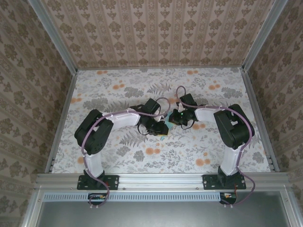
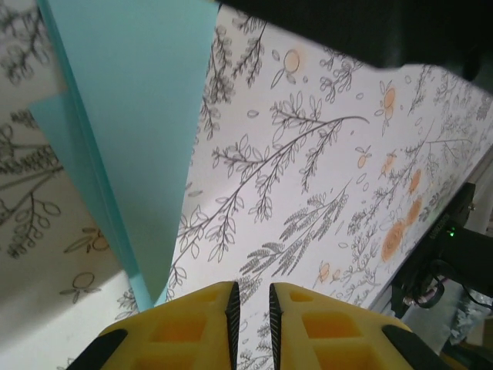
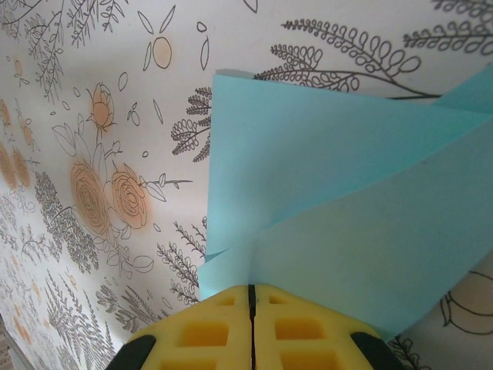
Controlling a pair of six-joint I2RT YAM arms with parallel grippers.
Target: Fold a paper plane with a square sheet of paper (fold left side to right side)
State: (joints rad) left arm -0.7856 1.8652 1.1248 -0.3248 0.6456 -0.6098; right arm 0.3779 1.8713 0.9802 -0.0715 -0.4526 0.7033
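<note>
Although the walls (image 1: 156, 33) around the cell are papered in a beige damask stripe, the tabletop (image 1: 213, 142) is covered by a pale cloth printed with grey ferns and orange blossoms. It is bordered by a dull aluminium frame (image 1: 161, 179) along the bottom of the overhead view. Two white and black arms are bent inward from the lower left (image 1: 94, 132) and lower right (image 1: 234, 125), and they are brought together at the middle of the frame.

The sheet of paper (image 1: 166, 117) is glimpsed there as a small turquoise patch between the wrists. It is thin, matt and unprinted, and it is folded into overlapping layers with straight creases. In the left wrist view it is seen at the upper left (image 2: 139, 116), narrowing to a point beside the yellow moulded fingers. In the right wrist view its layers (image 3: 308, 177) are spread across the centre and right.

The left tool (image 2: 252, 304) is held slightly spread, with only cloth seen in the gap. The right tool (image 3: 252, 308) is pressed together at the paper's near edge; whether paper is caught there cannot be told.
</note>
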